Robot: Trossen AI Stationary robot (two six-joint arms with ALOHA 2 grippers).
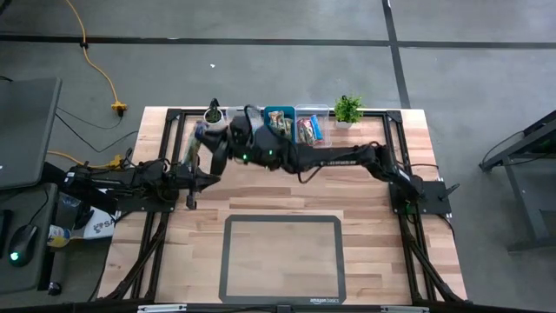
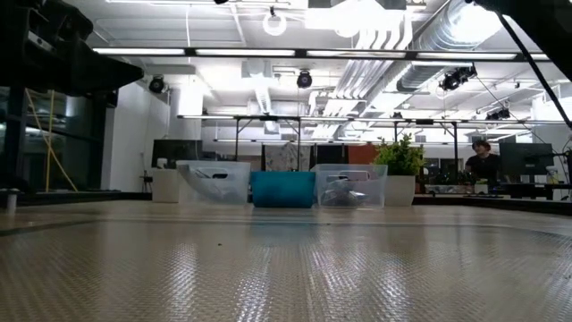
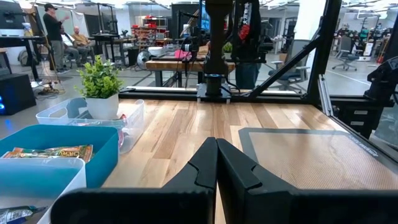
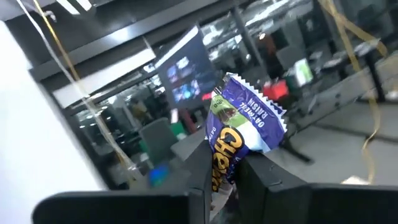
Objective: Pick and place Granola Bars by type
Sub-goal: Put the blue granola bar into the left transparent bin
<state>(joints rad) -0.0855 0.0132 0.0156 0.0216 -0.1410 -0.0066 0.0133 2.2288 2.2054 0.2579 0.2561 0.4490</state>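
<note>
1. One bar, in a blue-purple wrapper, is clamped between the fingers of the right gripper; the wrist view shows the wrapper sticking up out of the closed jaws, tilted, with the room behind it rather than the table, so the bar is in the air.
2. In the high view the right arm reaches from its base at about 4 o'clock on the table up toward 11 o'clock, its gripper at the far-left corner, near the clear bin there. The bar shows as a small bluish patch at the tip.
3. Along the 12 o'clock edge stand a teal bin and a second clear bin, both holding bars of mixed colours; a plant stands at 1 o'clock.
4. The left gripper waits at about 9 o'clock, fingers pressed together on nothing, pointing across the table.
5. Step in hand, as I judge it: carrying a blue bar to the bin for its type.
6. The next move likely calls for bringing the gripper over the left bin, lowering until the bar is inside the walls, then parting the fingers. The wrapper is slick and gripped near one end, so it may swing or cling.
</note>
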